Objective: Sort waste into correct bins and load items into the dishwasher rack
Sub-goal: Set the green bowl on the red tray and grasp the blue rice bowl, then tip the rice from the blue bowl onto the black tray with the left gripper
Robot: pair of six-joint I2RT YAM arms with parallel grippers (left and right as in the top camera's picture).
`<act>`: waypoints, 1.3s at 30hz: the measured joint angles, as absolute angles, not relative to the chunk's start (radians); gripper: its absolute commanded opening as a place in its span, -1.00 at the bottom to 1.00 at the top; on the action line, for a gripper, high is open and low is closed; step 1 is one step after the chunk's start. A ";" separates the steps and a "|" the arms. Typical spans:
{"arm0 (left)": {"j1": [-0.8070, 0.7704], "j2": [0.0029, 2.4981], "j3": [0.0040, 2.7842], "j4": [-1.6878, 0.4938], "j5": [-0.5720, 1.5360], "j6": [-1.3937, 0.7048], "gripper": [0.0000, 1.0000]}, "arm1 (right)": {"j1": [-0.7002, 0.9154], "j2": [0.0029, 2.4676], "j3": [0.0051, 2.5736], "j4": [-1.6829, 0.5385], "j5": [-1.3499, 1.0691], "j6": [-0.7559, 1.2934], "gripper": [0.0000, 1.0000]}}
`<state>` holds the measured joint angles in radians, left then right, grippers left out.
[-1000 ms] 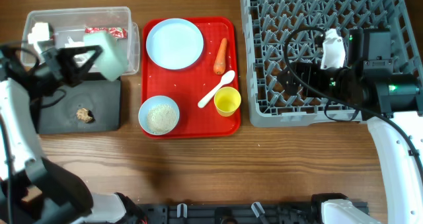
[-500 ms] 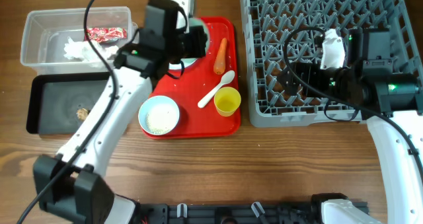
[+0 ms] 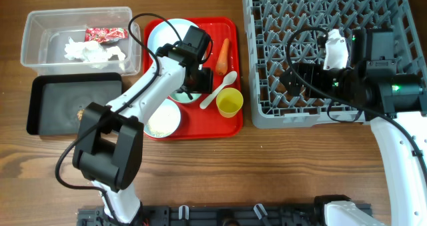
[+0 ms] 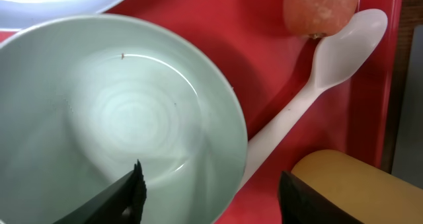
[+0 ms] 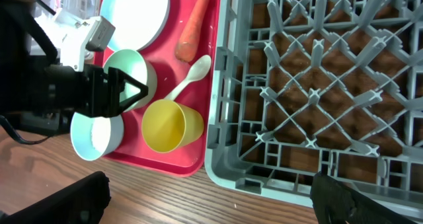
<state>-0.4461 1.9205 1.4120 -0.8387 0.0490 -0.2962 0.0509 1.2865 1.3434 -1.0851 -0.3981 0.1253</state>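
Note:
My left gripper (image 4: 208,199) stands open astride the rim of an empty pale blue-green bowl (image 4: 119,118) on the red tray, one finger inside it and the other outside near the yellow cup (image 4: 360,184). Overhead, the left gripper (image 3: 197,86) hides most of that bowl (image 3: 181,97). Around it lie the plate (image 3: 170,36), the carrot (image 3: 223,56), the white spoon (image 3: 219,90) and a bowl of rice (image 3: 162,121). The clear tub (image 3: 40,26) holds the red wrapper (image 3: 105,33) and tissue (image 3: 87,51). My right gripper (image 5: 205,204) hangs open over the rack's (image 3: 333,26) front edge.
The black tray (image 3: 60,93) in front of the clear tub holds a small brown lump (image 3: 81,113). The red serving tray (image 3: 200,129) lies between the bins and the rack. Bare wooden table (image 3: 267,173) runs along the front.
The left arm swung from over the bins to the red tray, carrying the empty bowl. The bowl now rests on the tray and the left jaws have opened. The right arm is still.

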 measured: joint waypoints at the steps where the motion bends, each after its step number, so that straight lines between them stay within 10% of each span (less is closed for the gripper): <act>1: -0.443 1.921 1.419 -0.865 0.049 -0.296 0.38 | 0.051 1.287 1.343 -1.084 -0.398 0.125 0.99; 9: -0.413 1.781 1.555 -1.352 0.115 -0.337 0.23 | 0.051 1.287 1.343 -1.085 -0.398 0.125 1.00; 17: -0.477 1.777 1.230 -1.082 0.023 -0.389 0.02 | 0.051 1.287 1.343 -1.085 -0.398 0.125 1.00; 27: -0.472 1.776 1.088 -0.941 -0.042 -0.394 -0.92 | 0.051 1.287 1.343 -1.100 -0.372 0.125 0.99; 39: -0.408 1.650 1.281 -1.169 -0.038 -0.360 -0.92 | 0.051 1.287 1.343 -1.100 -0.364 0.125 0.96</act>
<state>-0.4084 1.6505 1.2808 -1.1687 -0.0383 -0.3599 0.0509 1.2865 1.3434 -1.1004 -0.3645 0.1253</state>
